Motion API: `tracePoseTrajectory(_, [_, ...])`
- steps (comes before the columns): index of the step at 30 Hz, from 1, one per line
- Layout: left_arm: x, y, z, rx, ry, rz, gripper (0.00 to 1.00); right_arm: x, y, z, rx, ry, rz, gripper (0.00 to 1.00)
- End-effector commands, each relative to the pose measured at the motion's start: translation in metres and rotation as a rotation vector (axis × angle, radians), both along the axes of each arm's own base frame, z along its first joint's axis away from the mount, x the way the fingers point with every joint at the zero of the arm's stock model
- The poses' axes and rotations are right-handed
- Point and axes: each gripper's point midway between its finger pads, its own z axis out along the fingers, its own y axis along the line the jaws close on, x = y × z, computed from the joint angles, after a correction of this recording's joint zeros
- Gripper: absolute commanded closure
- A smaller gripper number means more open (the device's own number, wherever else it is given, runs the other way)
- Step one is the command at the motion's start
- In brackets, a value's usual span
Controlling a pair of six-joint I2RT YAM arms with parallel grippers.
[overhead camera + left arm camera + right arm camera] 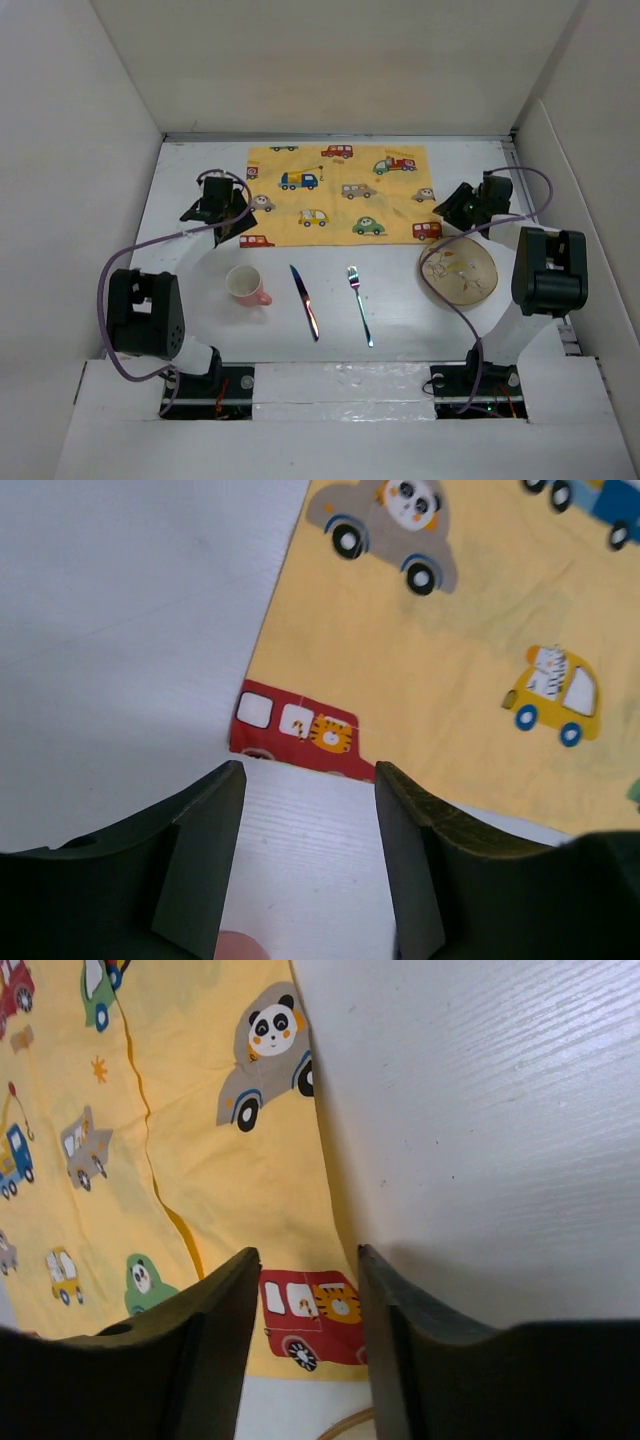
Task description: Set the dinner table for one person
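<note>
A yellow mat (338,194) printed with cartoon vehicles lies flat at the back of the white dinner table (200,180). In front of it stand a pink cup (244,285), a knife (305,301), a fork (360,304) and a pale plate (459,270). My left gripper (238,222) is open and empty over the mat's near left corner (290,730). My right gripper (447,210) is open and empty over the mat's near right corner (305,1315).
Pale panels (70,190) wall the table on the left, back and right. Purple cables (130,250) loop from both arms. The plate's rim (345,1428) shows just under the right gripper.
</note>
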Motion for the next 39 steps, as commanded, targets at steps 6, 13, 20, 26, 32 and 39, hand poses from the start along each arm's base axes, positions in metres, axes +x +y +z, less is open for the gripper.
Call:
tracePoseTrajectory(6, [0.018,-0.036,0.182,-0.151,-0.496,-0.154,0.56,0.010,-0.010,0.085,-0.168,-0.193,-0.092,0.41])
tracePoseTrajectory(13, [-0.065,-0.082,0.227,-0.312,-0.675,-0.440,0.99,-0.064,-0.025,0.108,-0.228,-0.279,-0.261,1.00])
tracePoseTrajectory(20, [-0.143,-0.083,0.227,-0.312,-0.753,-0.587,0.91,-0.158,-0.061,0.084,-0.256,-0.208,-0.472,0.81])
tracePoseTrajectory(26, [-0.186,-0.095,0.238,-0.302,-0.837,-0.690,0.61,-0.190,-0.089,0.062,-0.200,-0.052,-0.670,0.33])
tracePoseTrajectory(32, [-0.211,-0.070,0.259,-0.268,-0.975,-0.595,0.52,-0.198,-0.117,0.034,-0.188,0.205,-0.846,0.28])
tracePoseTrajectory(39, [-0.232,-0.064,0.264,-0.288,-1.040,-0.611,0.50,-0.219,-0.101,0.004,-0.087,0.335,-0.896,0.30])
